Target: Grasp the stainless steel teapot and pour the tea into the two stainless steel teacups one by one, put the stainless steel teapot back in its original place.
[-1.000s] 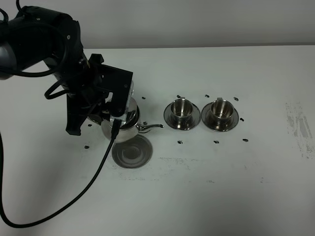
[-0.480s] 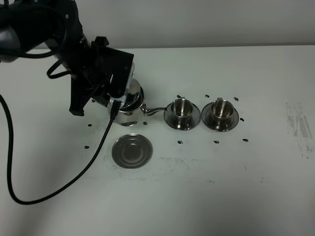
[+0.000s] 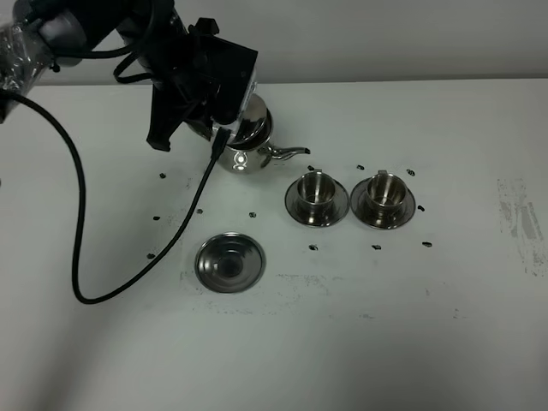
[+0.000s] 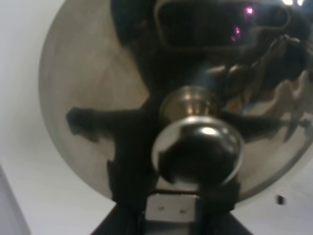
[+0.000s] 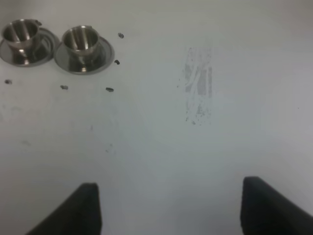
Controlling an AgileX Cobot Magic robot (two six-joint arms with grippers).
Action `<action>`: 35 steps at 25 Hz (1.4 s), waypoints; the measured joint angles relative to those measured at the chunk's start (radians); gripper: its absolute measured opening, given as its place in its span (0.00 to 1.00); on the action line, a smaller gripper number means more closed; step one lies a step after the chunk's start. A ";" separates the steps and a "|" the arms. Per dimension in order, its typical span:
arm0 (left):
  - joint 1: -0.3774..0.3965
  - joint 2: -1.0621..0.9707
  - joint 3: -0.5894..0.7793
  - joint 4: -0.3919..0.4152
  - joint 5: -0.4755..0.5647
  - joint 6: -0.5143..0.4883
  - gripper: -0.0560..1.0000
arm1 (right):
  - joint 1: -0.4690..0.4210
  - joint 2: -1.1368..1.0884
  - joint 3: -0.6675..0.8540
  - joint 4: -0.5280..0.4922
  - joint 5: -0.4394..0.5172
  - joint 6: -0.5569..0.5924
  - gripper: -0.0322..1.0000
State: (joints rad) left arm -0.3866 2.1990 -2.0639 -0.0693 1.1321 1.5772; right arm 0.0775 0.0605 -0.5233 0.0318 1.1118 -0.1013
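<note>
At the rear left of the white table (image 3: 445, 342), in the high view, the left gripper (image 3: 224, 135) is clamped on the shiny, bell-shaped stainless steel teapot (image 3: 248, 147); the jaws are drawn tight, gripping the pot on the side opposite its spout. The teapot is held upright; its thin curved spout (image 3: 289, 154) points toward the right, in the direction of the cups; its base is clear of the table. In the left wrist view the domed lid fills the picture, with the round mirror-steel knob (image 4: 198, 147) at its centre and the black fingers (image 4: 128, 210) closed just beside it.

The two small shiny steel teacups stand side by side right of the pot, each on its own round steel saucer; the left teacup (image 3: 315, 188) is nearest the spout tip but apart from it; the right teacup (image 3: 383, 188) stands just beside the first, saucer rims nearly touching. What the cups contain cannot be told.

The flat round ringed saucer (image 3: 229, 263) lies bare nearer the camera, well apart from the teapot.

The right gripper (image 5: 171, 210) hangs over bare table with its jaws spread wide and nothing between them; both teacups show far off in its view.

A black cable (image 3: 77, 257) loops from the left arm across the table; small black marks (image 3: 314, 248) dot the surface around the cups and saucer; a grey scuffed patch (image 3: 518, 223) lies at the right edge.
</note>
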 joint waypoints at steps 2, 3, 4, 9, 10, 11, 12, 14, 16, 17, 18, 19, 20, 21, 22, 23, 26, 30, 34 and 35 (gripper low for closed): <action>0.000 0.039 -0.060 -0.007 0.004 0.012 0.23 | 0.000 0.000 0.000 0.000 0.000 0.001 0.60; 0.000 0.058 -0.085 -0.013 0.004 0.018 0.23 | 0.000 0.000 0.000 0.000 0.000 0.001 0.60; 0.000 0.076 -0.103 -0.017 0.004 0.022 0.23 | 0.000 0.000 0.000 0.000 0.000 0.001 0.60; 0.000 0.139 -0.177 -0.024 -0.002 0.061 0.23 | 0.000 0.000 0.000 0.000 0.000 0.001 0.60; 0.000 0.150 -0.190 -0.024 -0.008 0.067 0.23 | 0.000 0.000 0.000 0.000 0.000 0.001 0.60; 0.000 0.159 -0.202 -0.024 -0.016 0.069 0.23 | 0.000 0.000 0.000 0.000 0.000 0.001 0.60; 0.000 0.165 -0.214 -0.024 -0.024 0.071 0.23 | 0.000 0.000 0.000 0.000 0.000 0.001 0.60; -0.002 0.176 -0.227 -0.024 -0.048 0.073 0.23 | 0.000 0.000 0.000 0.000 0.000 0.001 0.60; -0.003 0.183 -0.227 -0.025 -0.077 0.079 0.23 | 0.000 0.000 0.000 0.000 0.000 0.000 0.60; -0.005 0.186 -0.227 -0.026 -0.089 0.086 0.23 | 0.000 0.000 0.000 0.000 0.000 0.000 0.60; -0.007 0.191 -0.227 -0.026 -0.100 0.090 0.23 | 0.000 0.000 0.000 0.000 0.000 0.000 0.60; -0.009 0.195 -0.227 -0.028 -0.108 0.092 0.23 | 0.000 0.000 0.000 0.000 0.000 0.000 0.60; -0.013 0.201 -0.227 -0.032 -0.119 0.096 0.23 | 0.000 0.000 0.000 0.000 0.000 0.000 0.60; -0.015 0.206 -0.227 -0.038 -0.128 0.097 0.23 | 0.000 0.000 0.000 0.000 0.000 0.000 0.60; -0.019 0.214 -0.231 -0.043 -0.133 0.097 0.23 | 0.000 0.000 0.000 0.000 0.000 0.000 0.60; -0.024 0.221 -0.238 -0.044 -0.136 0.097 0.23 | 0.000 0.000 0.000 0.000 0.000 0.000 0.60; -0.037 0.249 -0.281 -0.046 -0.143 0.099 0.23 | 0.000 0.000 0.000 0.000 0.000 0.000 0.60; -0.051 0.290 -0.354 -0.048 -0.152 0.100 0.23 | 0.000 0.000 0.000 -0.001 0.000 0.001 0.60; -0.062 0.328 -0.395 -0.060 -0.167 0.104 0.23 | 0.000 0.000 0.000 -0.010 0.000 0.001 0.60; -0.064 0.336 -0.396 -0.070 -0.170 0.112 0.23 | 0.000 0.000 0.000 -0.012 0.000 0.001 0.60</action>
State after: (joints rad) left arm -0.4509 2.5350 -2.4596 -0.1390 0.9622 1.6888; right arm 0.0775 0.0605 -0.5233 0.0200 1.1118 -0.1007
